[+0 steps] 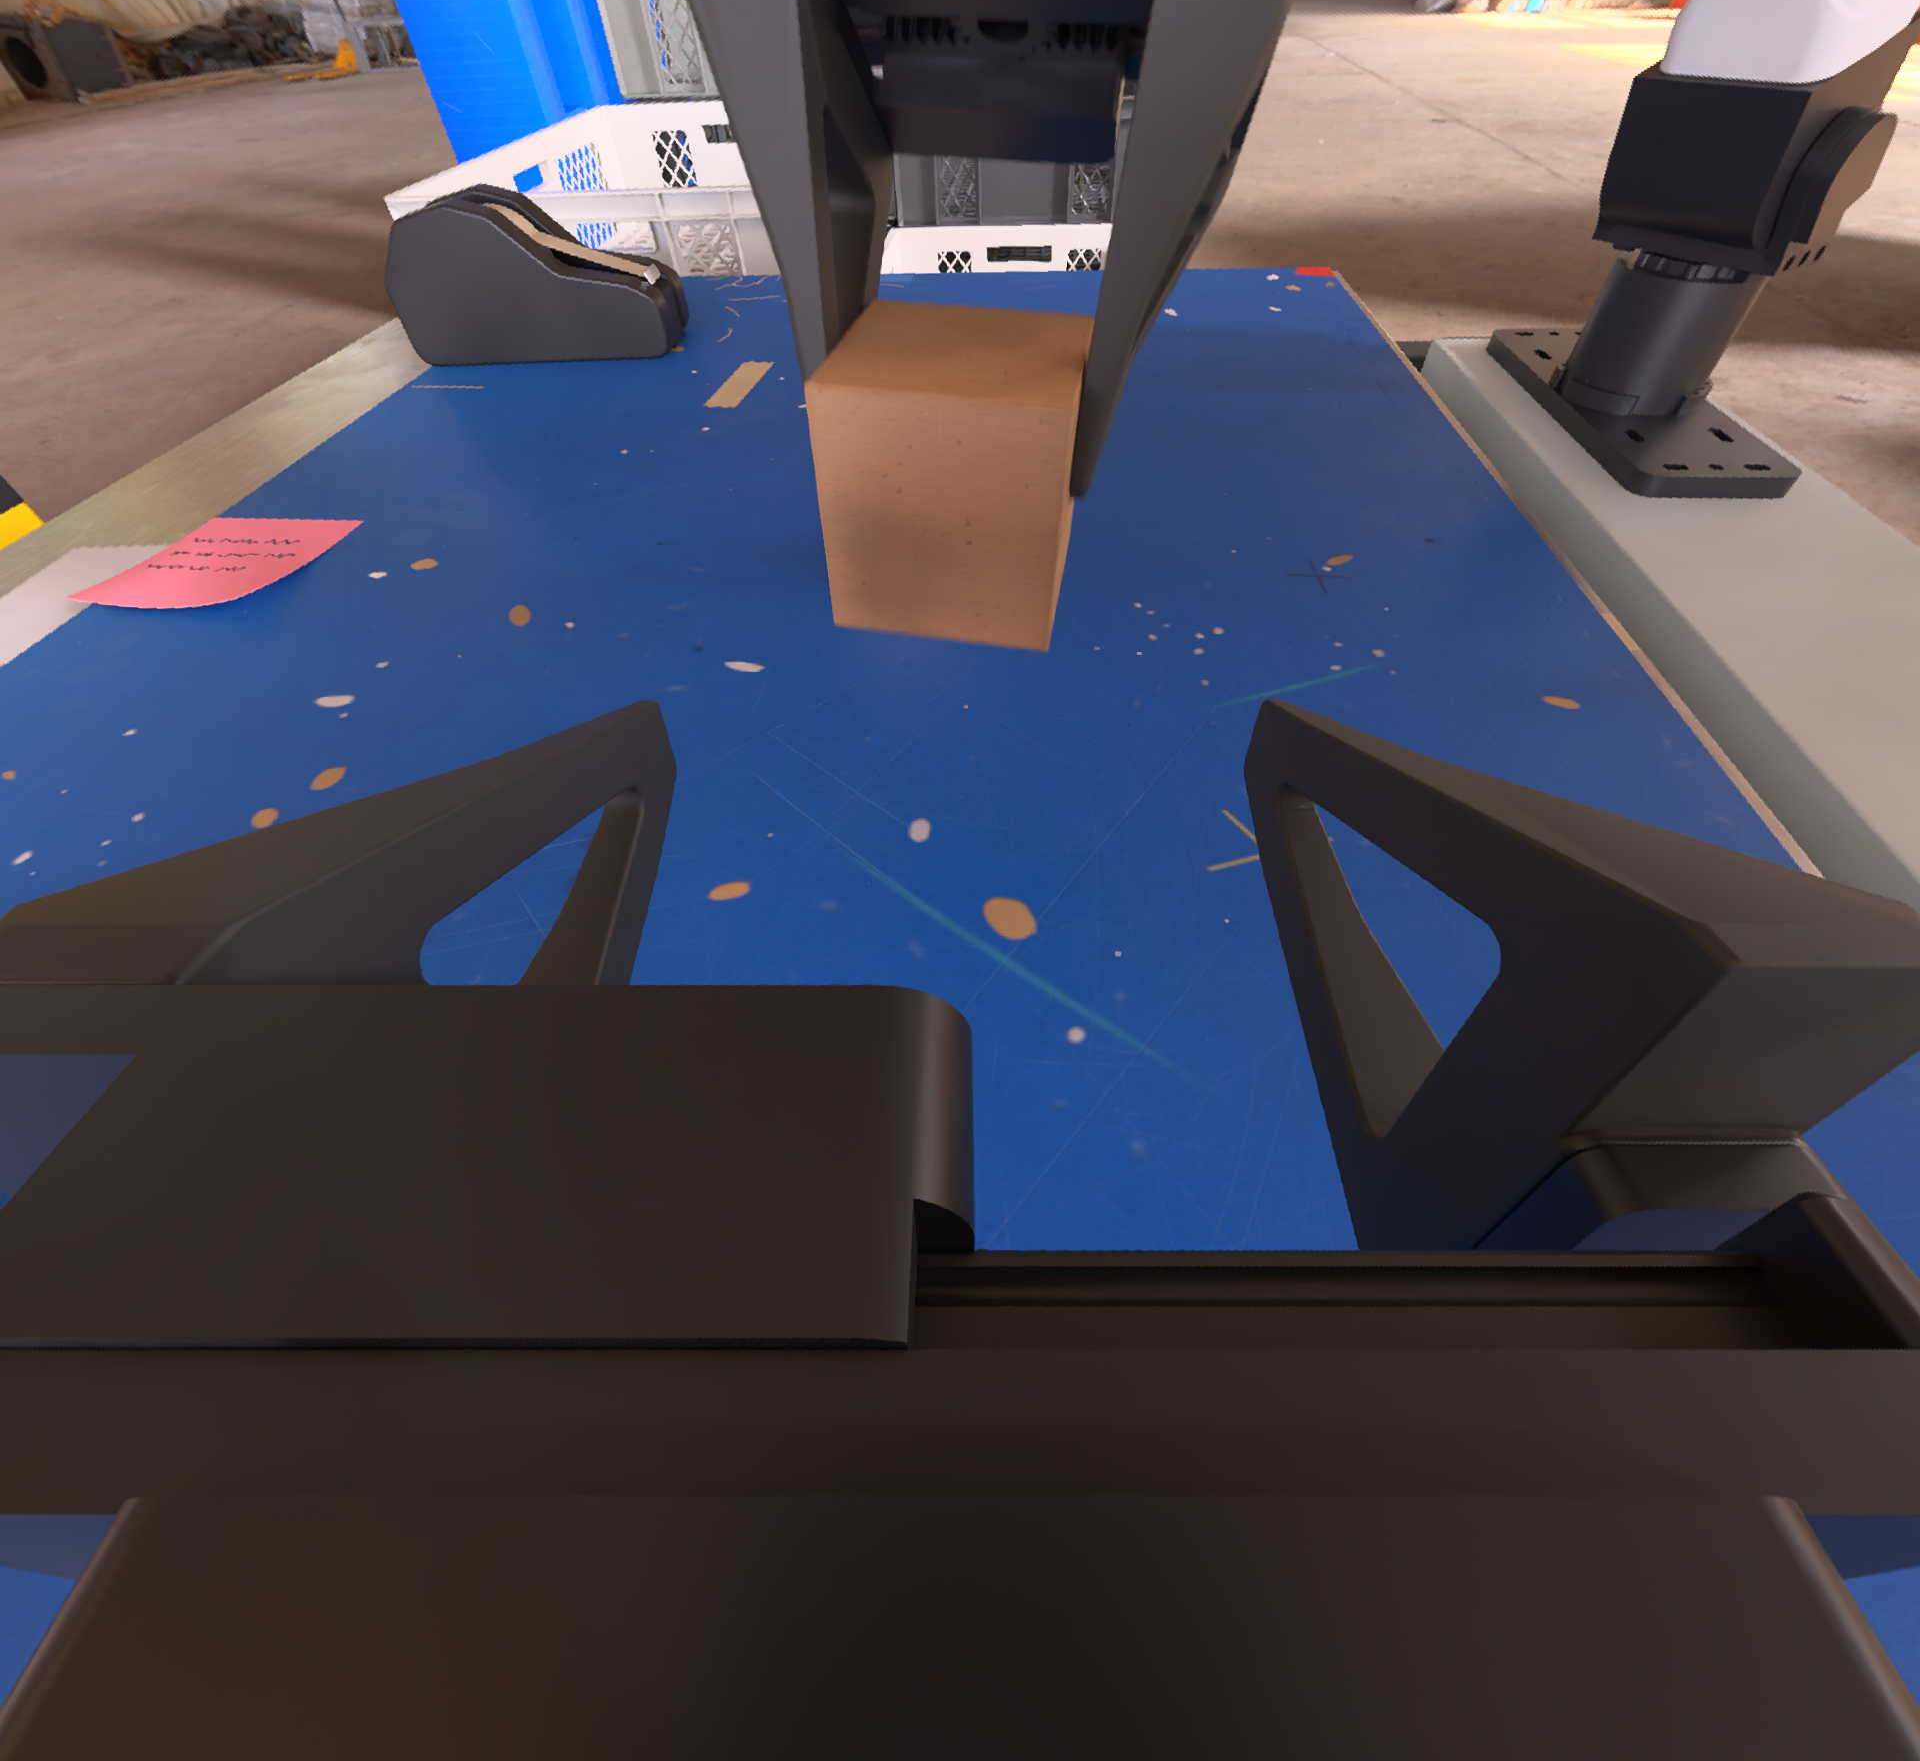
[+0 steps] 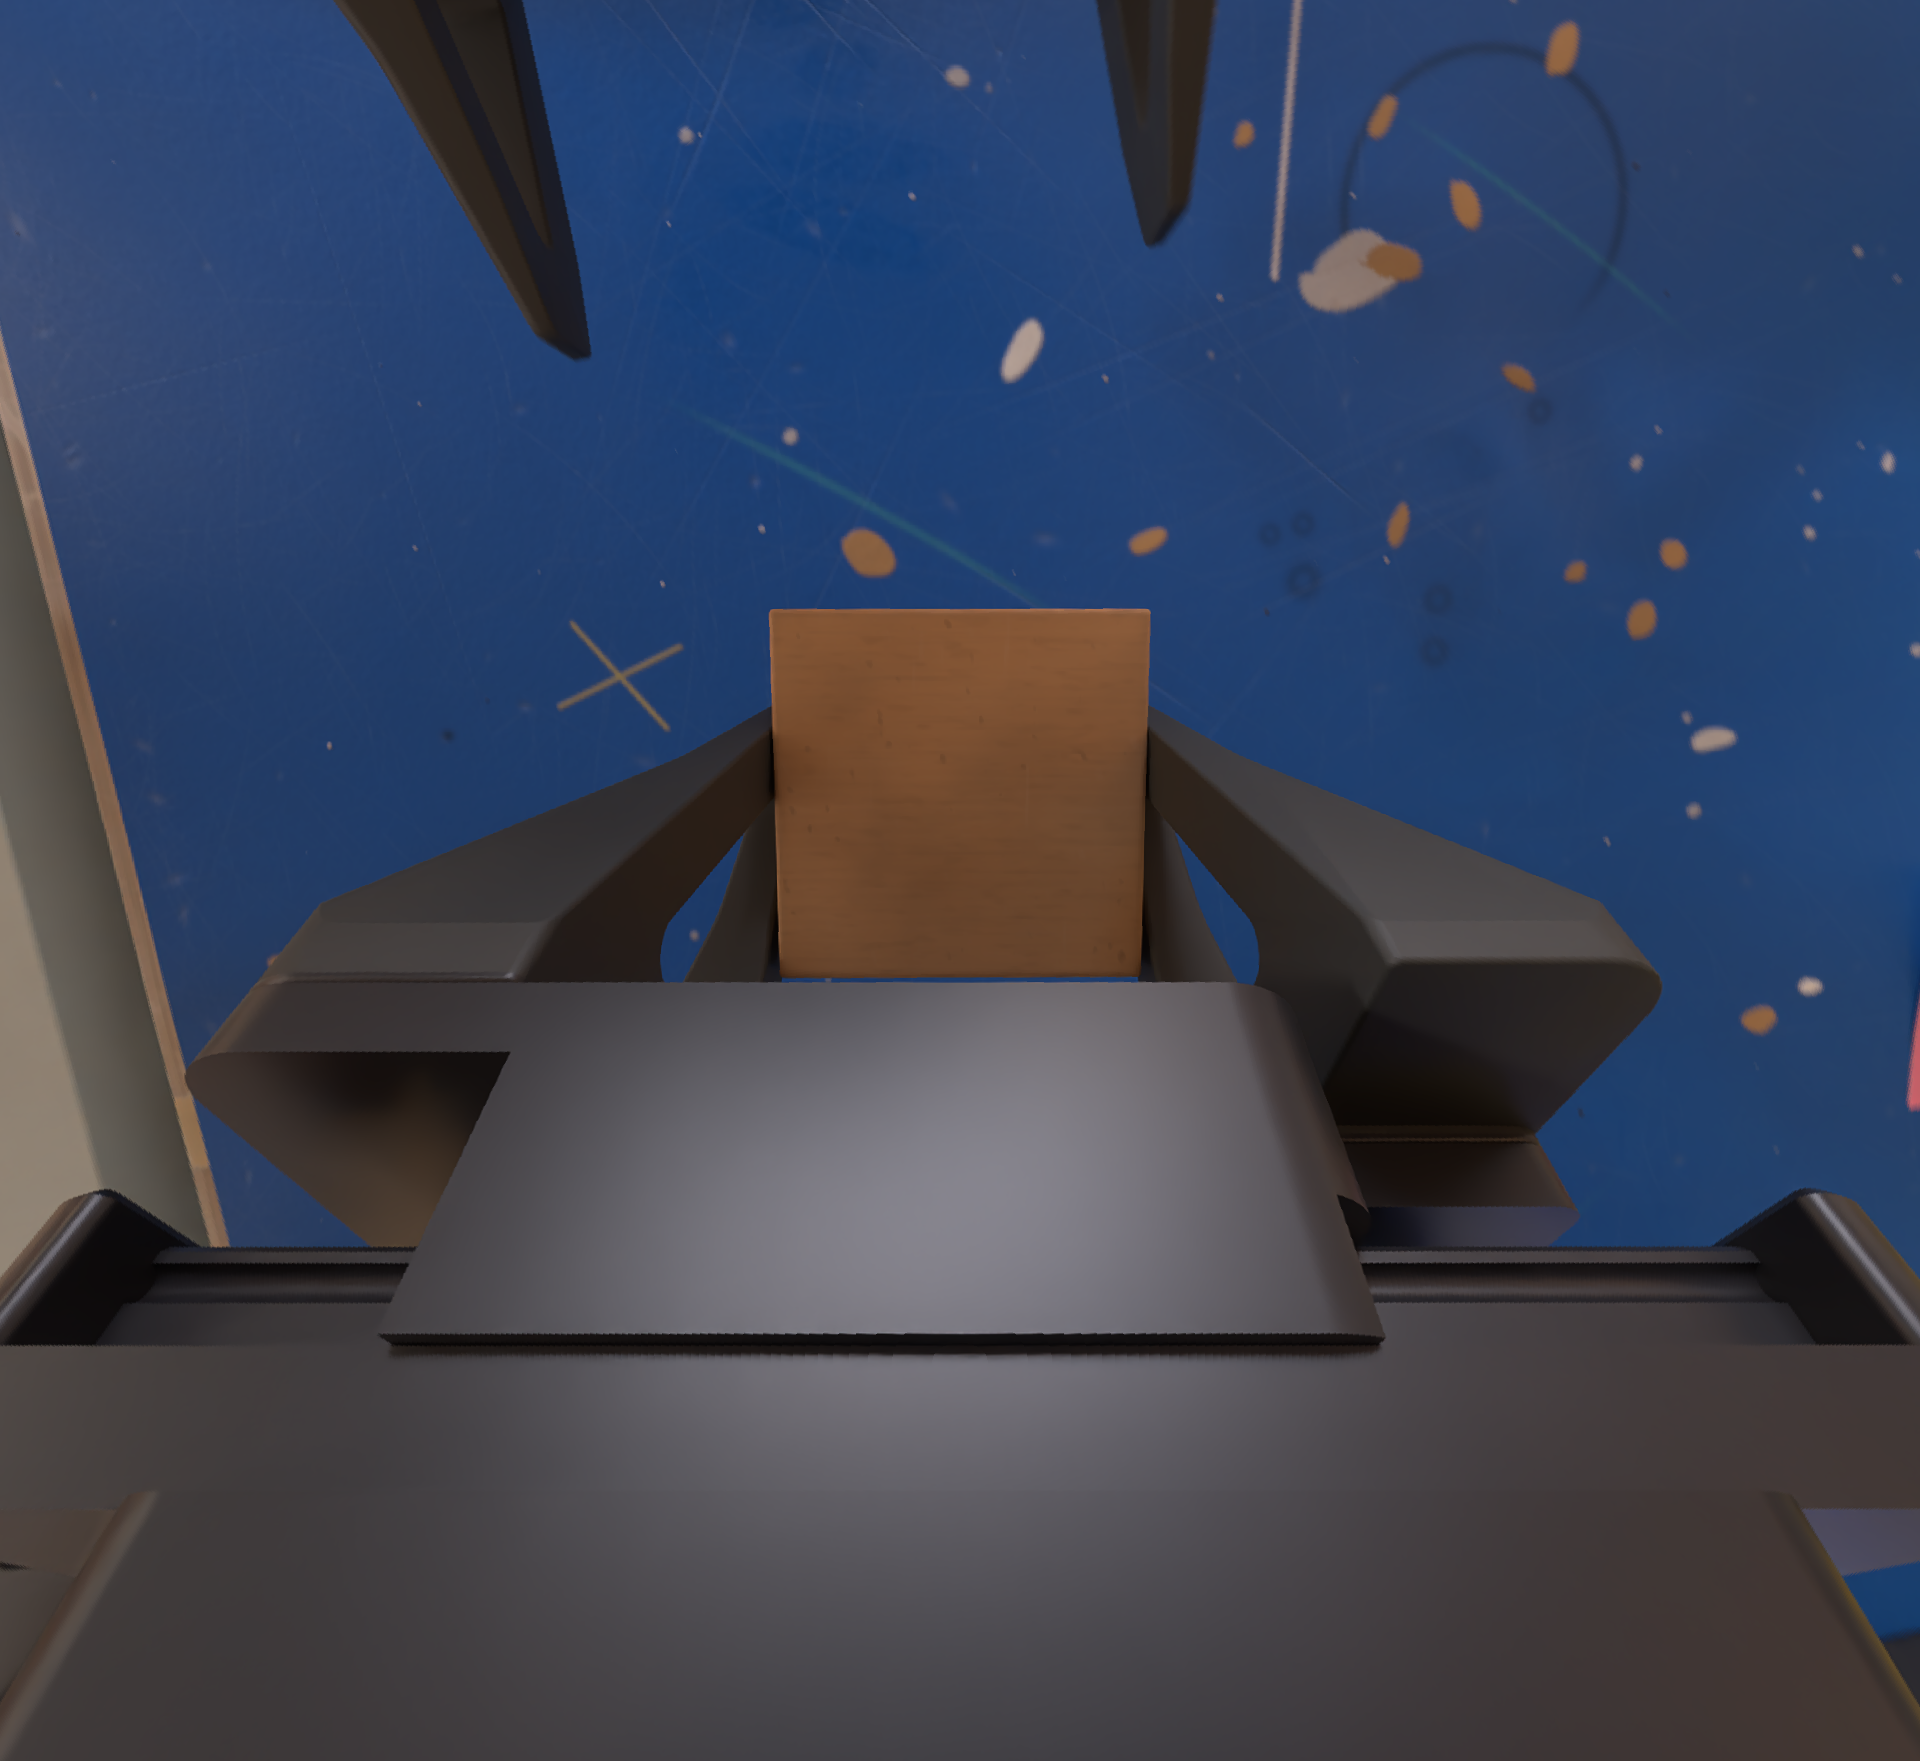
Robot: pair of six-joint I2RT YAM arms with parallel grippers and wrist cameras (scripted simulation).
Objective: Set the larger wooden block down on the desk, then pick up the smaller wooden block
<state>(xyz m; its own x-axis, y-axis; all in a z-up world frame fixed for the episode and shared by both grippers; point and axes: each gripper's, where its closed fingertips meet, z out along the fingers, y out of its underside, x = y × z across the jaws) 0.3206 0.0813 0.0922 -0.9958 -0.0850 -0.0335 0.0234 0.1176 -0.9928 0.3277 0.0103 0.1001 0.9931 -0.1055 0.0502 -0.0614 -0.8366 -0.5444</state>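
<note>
A single wooden block (image 1: 940, 475) shows, a tan upright cuboid. My right gripper (image 1: 951, 423) reaches down from above and is shut on its upper part. The block's underside is well above the blue desk mat (image 1: 520, 776). In the right wrist view, the block (image 2: 960, 797) sits between the right gripper's (image 2: 960, 724) two fingers, over the mat (image 2: 312, 464). My left gripper (image 1: 958, 724) is open and empty, low over the mat, pointing at the block from a short distance. It also shows in the right wrist view (image 2: 862, 295). No second block is in view.
A dark tape dispenser (image 1: 530, 288) stands at the mat's far left corner. A pink note (image 1: 223, 563) lies at the left edge. White crates (image 1: 623, 173) stand beyond the desk. The right arm's base (image 1: 1652, 402) is bolted on a grey strip at the right.
</note>
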